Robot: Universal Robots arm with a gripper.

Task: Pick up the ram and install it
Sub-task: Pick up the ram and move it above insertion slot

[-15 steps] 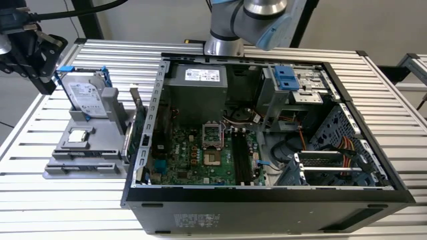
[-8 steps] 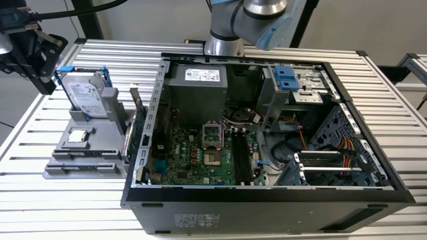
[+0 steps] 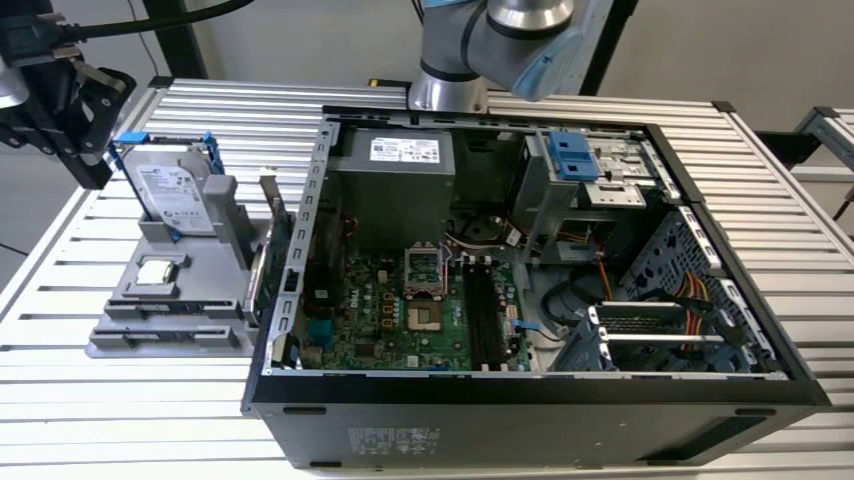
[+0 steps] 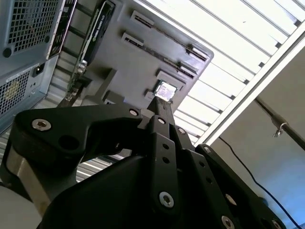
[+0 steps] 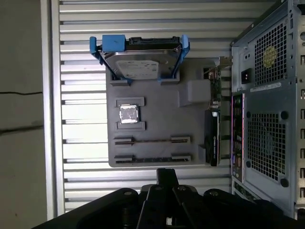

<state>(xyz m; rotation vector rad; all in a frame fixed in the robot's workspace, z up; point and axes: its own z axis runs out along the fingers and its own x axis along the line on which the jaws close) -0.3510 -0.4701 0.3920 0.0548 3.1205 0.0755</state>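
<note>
**Figure. Ram pick-up stage, as I see it from the remote station.**

In the first wrist view the gripper shows its fingers drawn together, with nothing visible between them. It hangs above the edge of the gray fixture. In the exterior view it sits at the upper left of the frame, over the slatted table and apart from the computer case.

The ram stands on edge in the fixture. It occupies the slot row farthest from the hard drive and nearest the gripper, and it reads as a thin dark strip between two end brackets. I cannot make out its chips or contact edge.

In the exterior view the fixture lies at the left of the frame, with that slot row along its lower edge. The long axis of the ram therefore runs left to right across that frame, one end pointing toward the case. It lies at right angles to the expansion card, which stands at the fixture's case-side end.

A processor chip sits between the hard drive and the two slot rows. The motherboard lies exposed inside the open case.
</note>
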